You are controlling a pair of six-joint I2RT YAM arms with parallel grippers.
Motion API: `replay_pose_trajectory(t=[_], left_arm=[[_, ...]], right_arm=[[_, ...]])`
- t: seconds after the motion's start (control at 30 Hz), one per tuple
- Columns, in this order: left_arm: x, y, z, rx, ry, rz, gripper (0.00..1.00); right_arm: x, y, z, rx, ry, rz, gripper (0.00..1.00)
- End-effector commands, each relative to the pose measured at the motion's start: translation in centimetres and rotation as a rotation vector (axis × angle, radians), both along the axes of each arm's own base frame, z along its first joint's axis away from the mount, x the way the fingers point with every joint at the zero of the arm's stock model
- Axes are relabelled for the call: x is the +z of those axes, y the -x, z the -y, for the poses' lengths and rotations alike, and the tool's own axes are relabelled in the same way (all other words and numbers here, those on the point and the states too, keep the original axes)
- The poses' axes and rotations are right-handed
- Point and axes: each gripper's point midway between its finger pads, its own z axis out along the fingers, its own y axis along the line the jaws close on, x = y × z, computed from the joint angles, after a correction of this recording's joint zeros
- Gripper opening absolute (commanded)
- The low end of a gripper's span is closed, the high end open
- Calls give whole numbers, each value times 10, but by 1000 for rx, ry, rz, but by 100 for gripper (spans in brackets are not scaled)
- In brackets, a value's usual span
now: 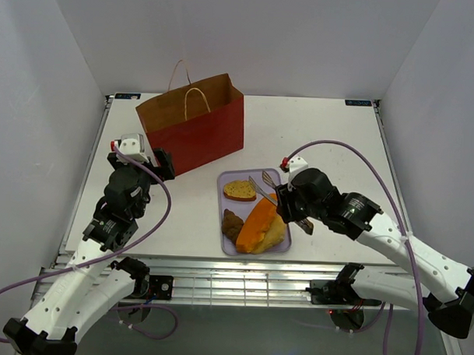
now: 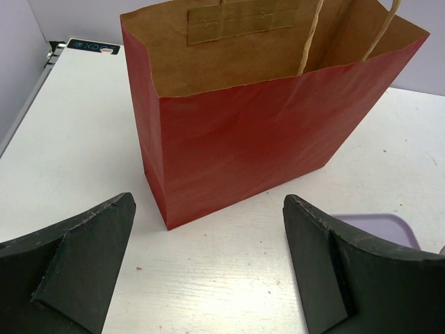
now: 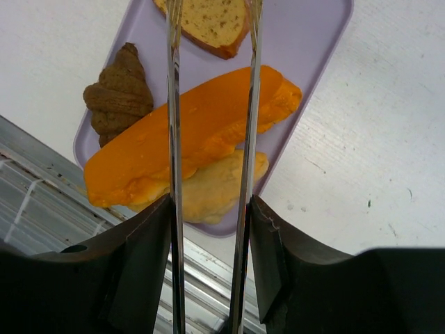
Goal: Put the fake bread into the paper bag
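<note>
The right hand [image 3: 210, 209] pinches metal tongs [image 3: 174, 104] over the orange loaf [image 3: 201, 139], which is likely light, stiff and slick, so grip it mid-length. The left hand [image 2: 208, 202] is spread before the paper bag [image 2: 243, 139].

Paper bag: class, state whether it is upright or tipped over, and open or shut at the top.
Upright and open. The paper bag stands on its base, brown inside showing through its wide mouth.

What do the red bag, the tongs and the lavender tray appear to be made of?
The bag looks like paper: matte red outside, brown kraft inside, with creases and twisted cord handles. The tongs seem to be polished metal, since their thin arms shine and reflect. The tray is probably matte plastic, smooth and evenly lavender.
</note>
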Motion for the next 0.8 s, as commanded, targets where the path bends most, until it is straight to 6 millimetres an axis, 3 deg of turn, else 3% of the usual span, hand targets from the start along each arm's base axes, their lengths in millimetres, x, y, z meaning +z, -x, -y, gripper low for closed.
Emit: replay_pose_trajectory(t=[0.0, 0.77], left_arm=[[1, 1, 3, -17, 0, 7, 98], [4, 3, 7, -41, 16, 20, 98]], right_arm=[[0, 4, 16, -104, -2, -32, 52], [-18, 34, 48, -450, -195, -199, 56]])
